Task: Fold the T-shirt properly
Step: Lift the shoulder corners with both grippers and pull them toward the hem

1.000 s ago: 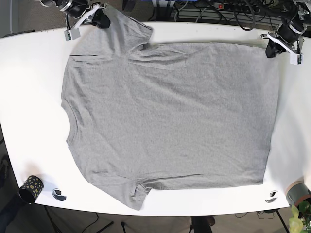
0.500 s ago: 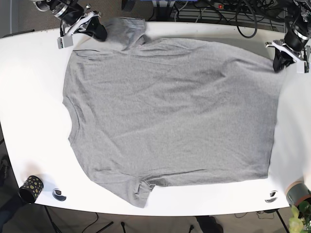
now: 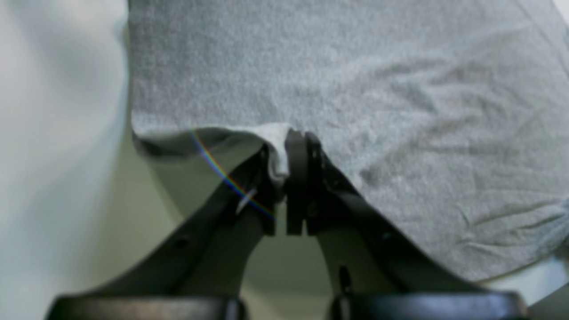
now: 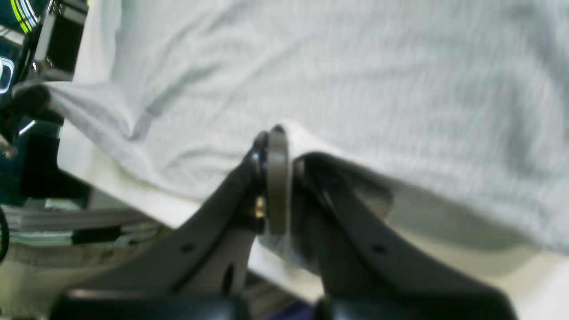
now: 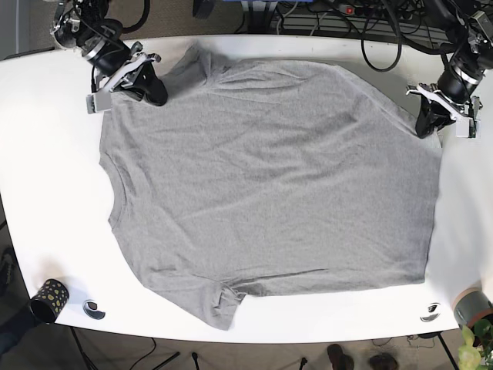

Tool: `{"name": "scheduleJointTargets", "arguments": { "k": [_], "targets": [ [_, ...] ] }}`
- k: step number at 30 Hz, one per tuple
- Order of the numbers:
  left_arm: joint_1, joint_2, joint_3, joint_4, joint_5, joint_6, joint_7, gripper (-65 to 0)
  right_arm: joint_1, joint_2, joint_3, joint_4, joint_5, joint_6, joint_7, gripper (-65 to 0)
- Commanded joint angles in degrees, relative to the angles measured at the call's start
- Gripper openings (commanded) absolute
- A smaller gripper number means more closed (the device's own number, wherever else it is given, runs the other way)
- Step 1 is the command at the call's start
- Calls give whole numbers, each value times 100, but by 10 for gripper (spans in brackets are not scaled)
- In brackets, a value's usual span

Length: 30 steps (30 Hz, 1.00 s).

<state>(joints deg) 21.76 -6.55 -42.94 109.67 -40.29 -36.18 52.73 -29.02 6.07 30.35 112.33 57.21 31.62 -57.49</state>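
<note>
Base view: a grey T-shirt (image 5: 269, 185) is spread over the white counter (image 5: 46, 193), one sleeve at the far edge and the other at the near edge. The right gripper (image 5: 152, 94) is set at the shirt's far shoulder corner, and the left gripper (image 5: 426, 123) at the far hem corner. In the left wrist view the jaws are seen pressed together on a pinch of the hem (image 3: 278, 151), with the cloth lifted off the counter beside them. In the right wrist view the jaws are likewise closed on a fold of fabric (image 4: 306, 138). A dark spotted cup (image 5: 49, 299) is seen at the near corner of the counter, well apart from the shirt.
</note>
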Motion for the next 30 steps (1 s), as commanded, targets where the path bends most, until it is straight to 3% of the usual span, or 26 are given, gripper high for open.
{"name": "scheduleJointTargets", "arguments": {
  "k": [1,6,12,21,30],
  "targets": [
    [-35,-79,-36,115,-98,98,-135,-635,172,48,20,85,147,43,22,-650],
    [-369,-238,-45,88,-81,221,-135,-635,655,75,29,77,112,60,-92,-650],
    [-774,-387,158,53,-28,634,-126,-633,1244,330,-85,-284,112,60,-92,-650],
    [-1714,-572,518,-940,737,651,-126,-633,2396,769,-384,-1594,112,69,-92,-650],
    [-2532,-581,659,-1828,1177,643,-126,-633,3416,963,-472,-2798,103,69,-92,-650]
  ]
}}
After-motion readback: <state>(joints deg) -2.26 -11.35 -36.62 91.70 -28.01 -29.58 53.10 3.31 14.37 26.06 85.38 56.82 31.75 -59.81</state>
